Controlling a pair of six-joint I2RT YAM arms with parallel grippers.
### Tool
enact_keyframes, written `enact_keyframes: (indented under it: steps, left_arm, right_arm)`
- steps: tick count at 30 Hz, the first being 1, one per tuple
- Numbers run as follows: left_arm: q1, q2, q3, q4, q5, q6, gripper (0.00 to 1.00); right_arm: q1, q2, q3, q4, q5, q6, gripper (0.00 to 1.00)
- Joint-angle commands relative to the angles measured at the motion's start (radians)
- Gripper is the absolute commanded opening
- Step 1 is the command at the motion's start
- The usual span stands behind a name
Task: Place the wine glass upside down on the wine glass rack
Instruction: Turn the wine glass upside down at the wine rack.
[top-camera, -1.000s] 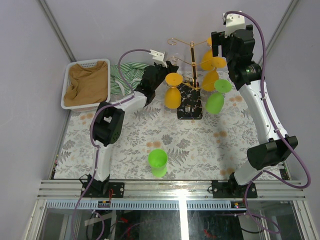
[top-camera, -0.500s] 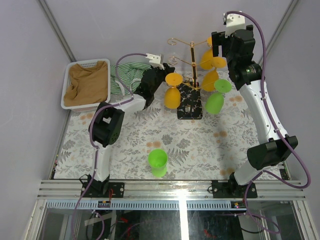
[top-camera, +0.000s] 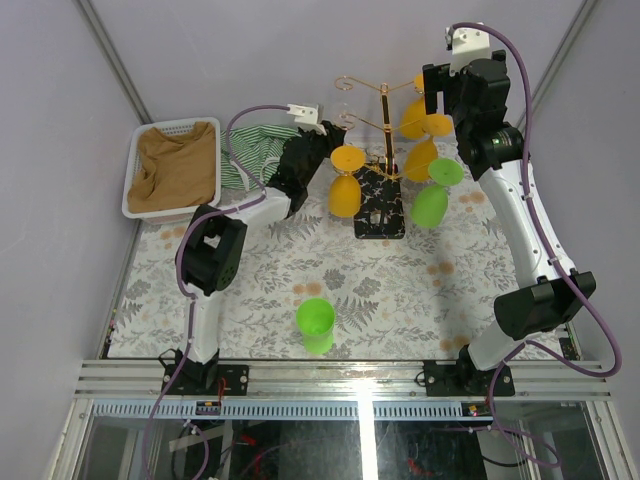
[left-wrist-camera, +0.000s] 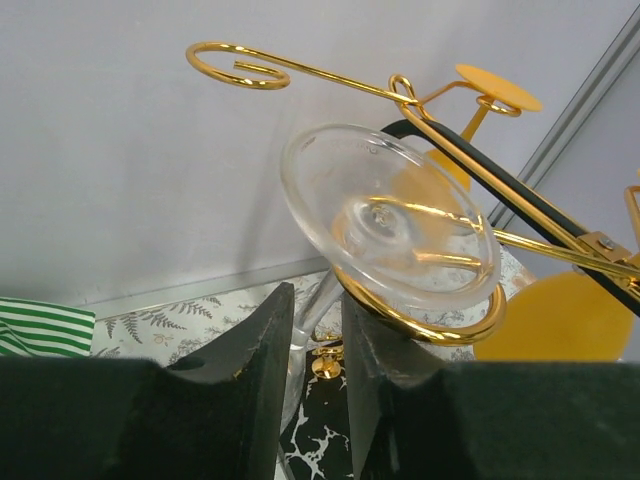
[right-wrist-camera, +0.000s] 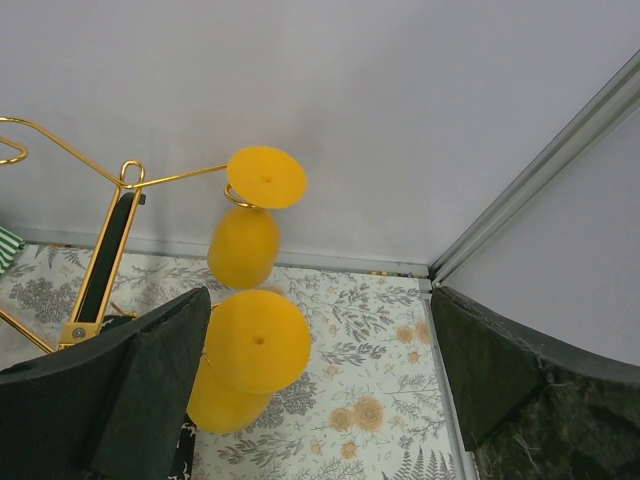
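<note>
A clear wine glass (left-wrist-camera: 390, 215) hangs upside down, its round foot on top and its stem (left-wrist-camera: 308, 325) running down between my left fingers. My left gripper (left-wrist-camera: 315, 345) is closing on that stem. The foot rests over a curled gold hook (left-wrist-camera: 440, 325) of the wine glass rack (top-camera: 385, 120), whose black patterned base (top-camera: 380, 208) stands at the back middle. In the top view my left gripper (top-camera: 325, 138) is at the rack's left side. My right gripper (right-wrist-camera: 320, 370) stands open and empty beside the rack's right arms, near two hanging orange glasses (right-wrist-camera: 245, 240).
An orange glass (top-camera: 345, 185) and a green glass (top-camera: 432, 198) hang from the rack's lower arms. A white basket (top-camera: 140, 205) with brown cloth sits back left, a green striped cloth (top-camera: 255, 145) beside it. A green cup (top-camera: 316, 322) stands near the front.
My left wrist has turned and shifted slightly to the left, keeping the glass at the rack's left hook. The right arm has not moved.
</note>
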Motion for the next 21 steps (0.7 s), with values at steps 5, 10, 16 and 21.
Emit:
enact_keyframes:
  steps: [5,10,16,21]
  left_arm:
    - [0.015,-0.001,0.057,0.099,-0.045,0.025,0.16]
    - [0.020,-0.001,0.058,0.100,-0.048,0.024,0.08]
    - [0.022,-0.019,0.026,0.109,-0.054,0.021,0.07]
    - [0.022,-0.041,-0.015,0.114,-0.058,0.024,0.07]
  right_arm:
    - [-0.004,-0.024,0.006,0.031,-0.011,-0.022,0.98]
    - [-0.004,-0.021,0.008,0.028,-0.012,-0.023,0.98]
    - [-0.005,-0.019,0.003,0.025,-0.010,-0.020,0.98]
    - [-0.003,-0.021,-0.001,0.026,-0.012,-0.013,0.98]
